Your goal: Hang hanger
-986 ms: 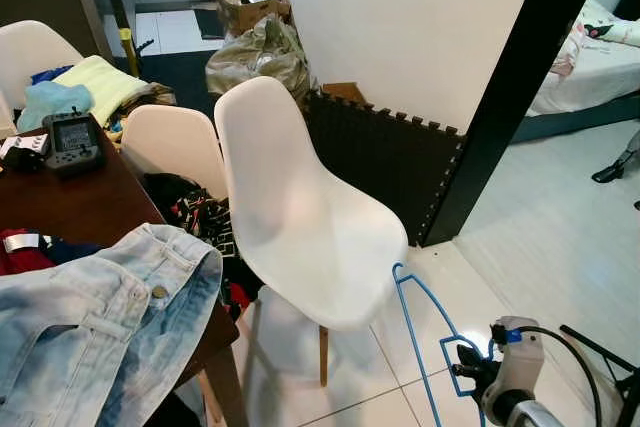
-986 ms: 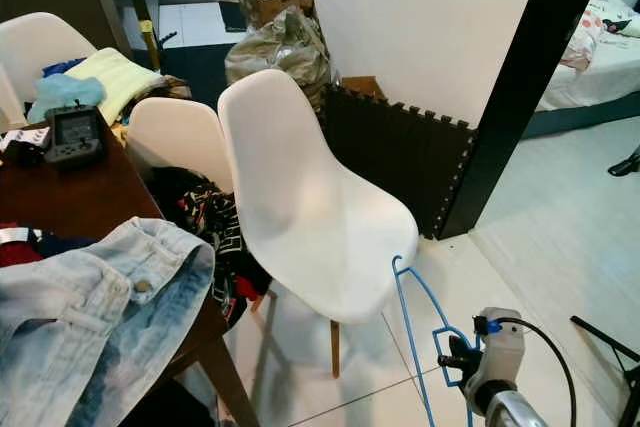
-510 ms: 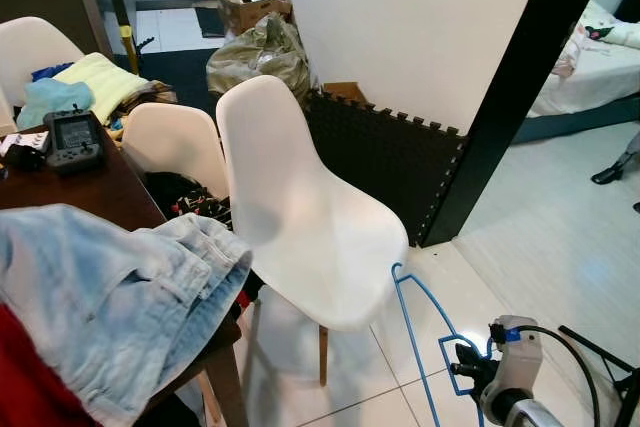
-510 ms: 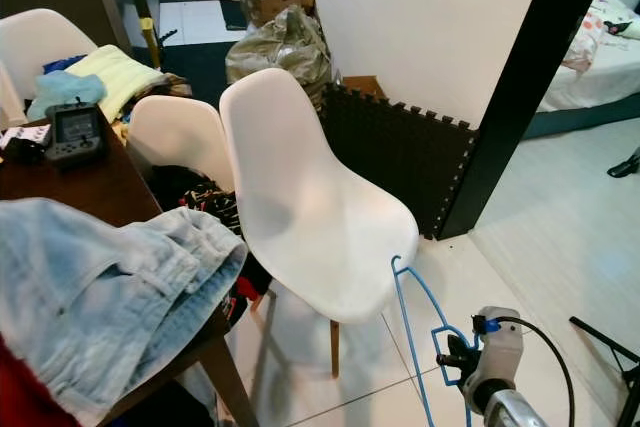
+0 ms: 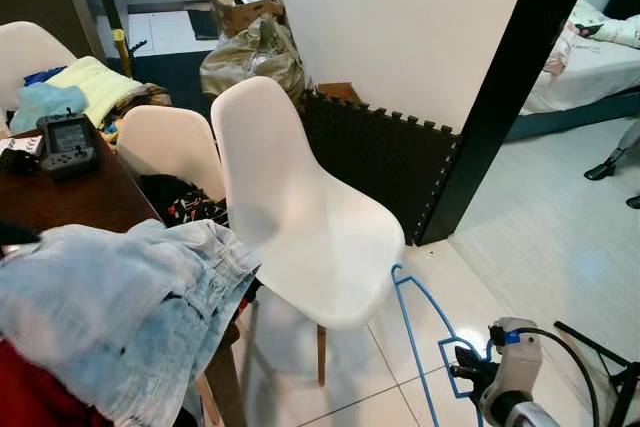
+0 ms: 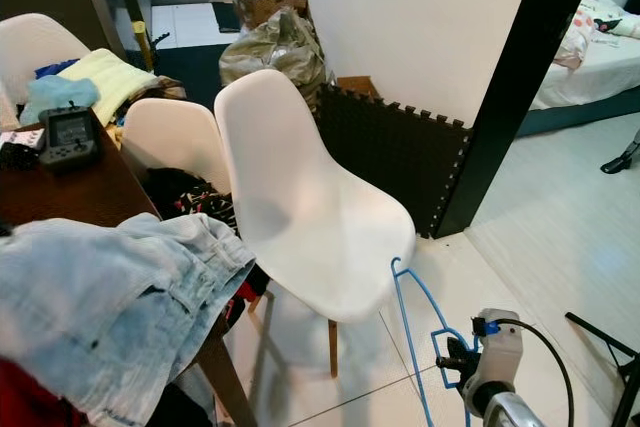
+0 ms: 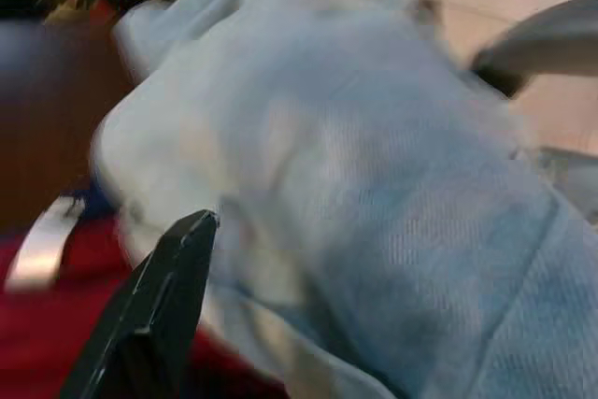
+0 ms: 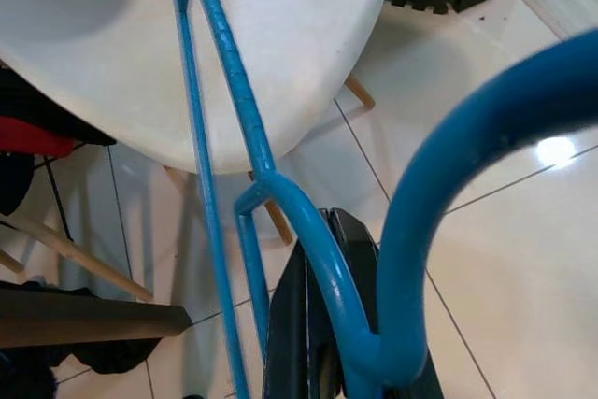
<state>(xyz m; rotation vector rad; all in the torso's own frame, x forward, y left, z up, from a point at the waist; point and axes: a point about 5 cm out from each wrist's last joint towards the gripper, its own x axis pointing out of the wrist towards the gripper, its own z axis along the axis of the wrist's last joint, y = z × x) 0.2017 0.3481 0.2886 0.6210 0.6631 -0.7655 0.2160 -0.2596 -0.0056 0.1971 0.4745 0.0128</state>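
Observation:
A blue wire hanger (image 5: 418,305) stands upright beside the white chair (image 5: 300,217), low at the right. My right gripper (image 5: 463,371) is shut on its lower part. In the right wrist view the black fingers (image 8: 304,324) clamp the blue hanger (image 8: 224,72) by its lower frame. Light blue jeans (image 5: 120,312) lie bunched and raised over the front corner of the dark table (image 5: 70,202). My left gripper (image 7: 224,231) is in the denim (image 7: 392,193), shut on it; one black finger (image 7: 154,301) shows, the other is hidden by cloth.
A second white chair (image 5: 170,142) holds dark clothes. A grey device (image 5: 65,137) sits on the table and a red garment (image 5: 30,397) lies under the jeans. A black foam panel (image 5: 390,162), a black pillar (image 5: 510,87) and bags (image 5: 250,47) stand behind. White tiled floor (image 5: 560,237) lies at the right.
The jeans, flat on the table a second ago, have been lifted and bunched toward the table's corner, uncovering red cloth. The hanger and right gripper stay put. The camera shifted slightly.

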